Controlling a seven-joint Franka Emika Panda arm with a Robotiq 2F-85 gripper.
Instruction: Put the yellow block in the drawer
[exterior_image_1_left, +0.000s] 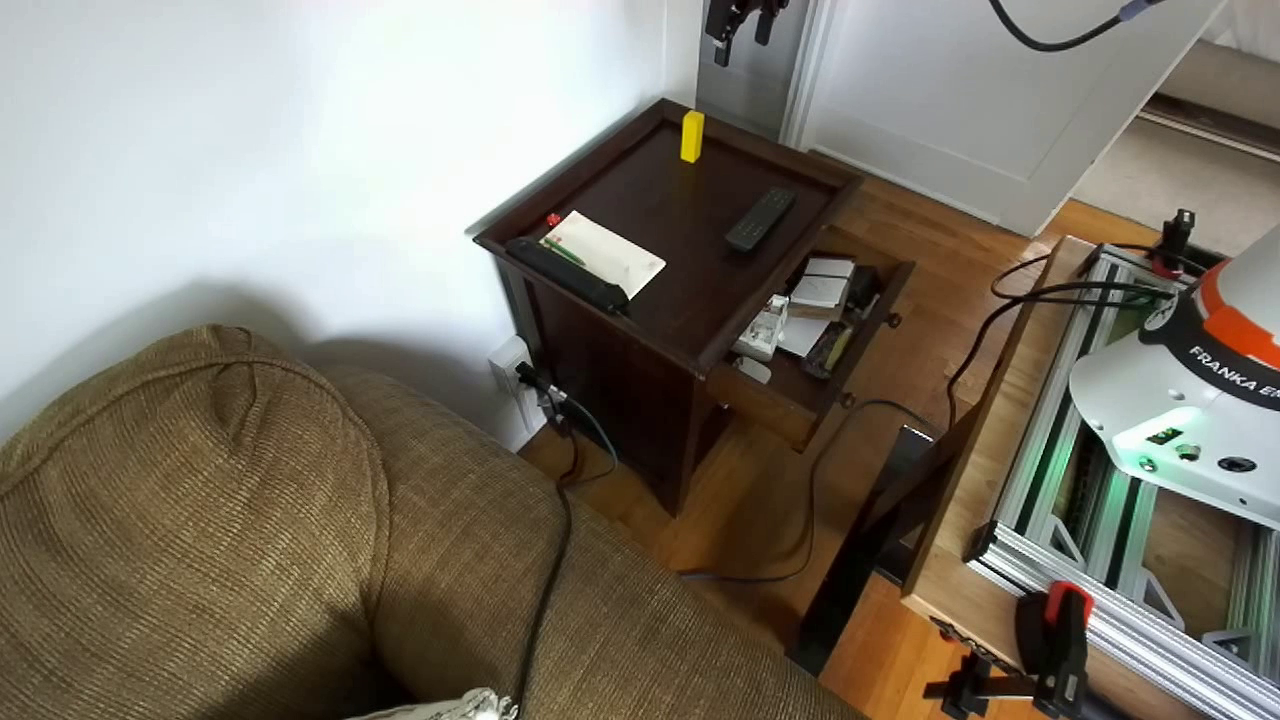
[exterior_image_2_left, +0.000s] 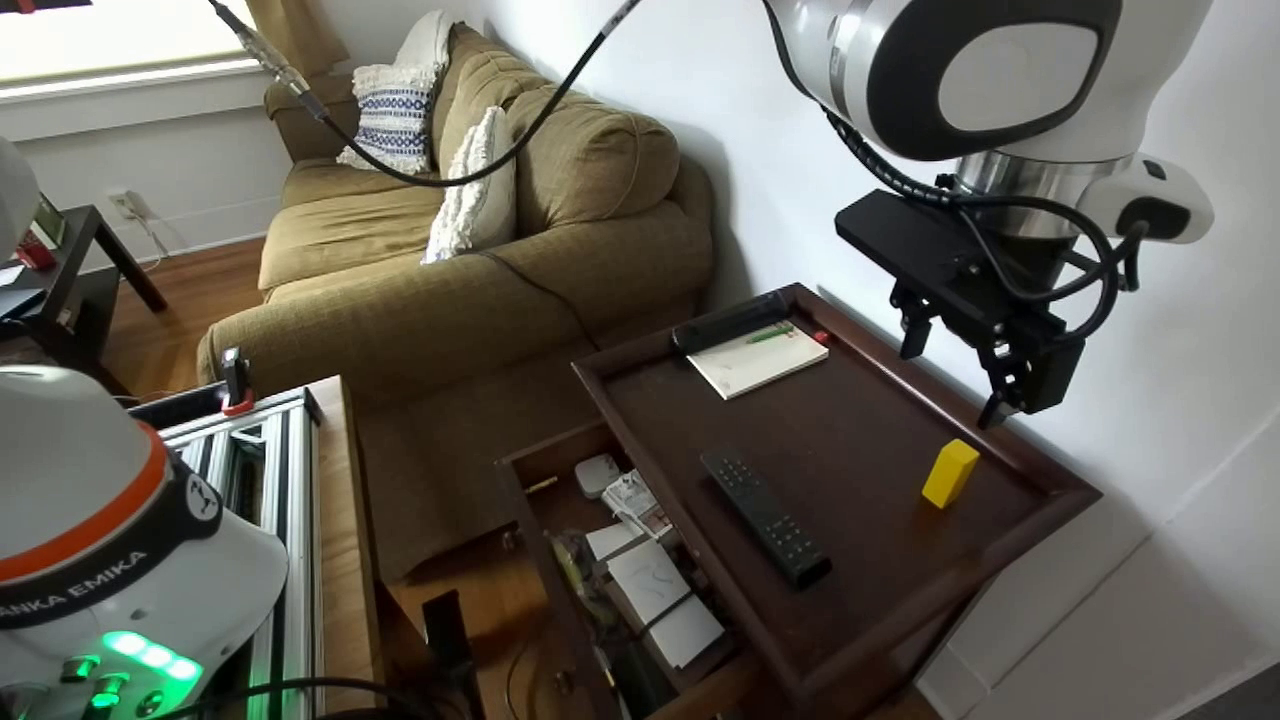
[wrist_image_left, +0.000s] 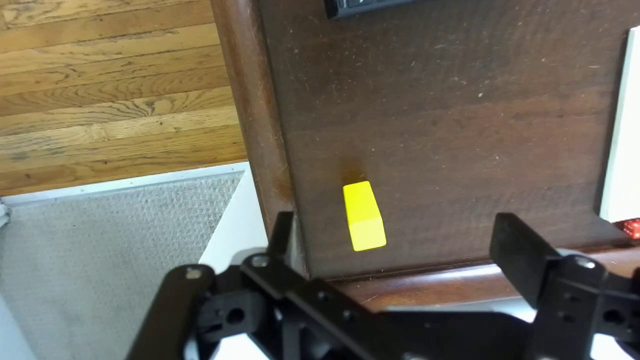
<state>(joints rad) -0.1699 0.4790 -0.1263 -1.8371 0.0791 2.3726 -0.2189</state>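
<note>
The yellow block (exterior_image_1_left: 692, 137) stands upright on the dark brown side table near a back corner. It also shows in an exterior view (exterior_image_2_left: 950, 473) and in the wrist view (wrist_image_left: 364, 215). The drawer (exterior_image_1_left: 762, 405) is pulled out from the table's front and holds several items; it also shows in an exterior view (exterior_image_2_left: 562, 455), and is out of the wrist view. My gripper (exterior_image_2_left: 952, 382) is open and empty, above the table and apart from the block. In the wrist view my gripper (wrist_image_left: 392, 222) has the block between and beyond its fingers, closer to the left finger.
A black remote (exterior_image_2_left: 765, 515) lies on the table between block and drawer side. A cream pad (exterior_image_2_left: 758, 360) with a green pen and a black bar (exterior_image_2_left: 730, 322) lie at the far end. The table has a raised rim (exterior_image_2_left: 900, 375). A wall stands behind; a sofa (exterior_image_1_left: 480, 480) is beside.
</note>
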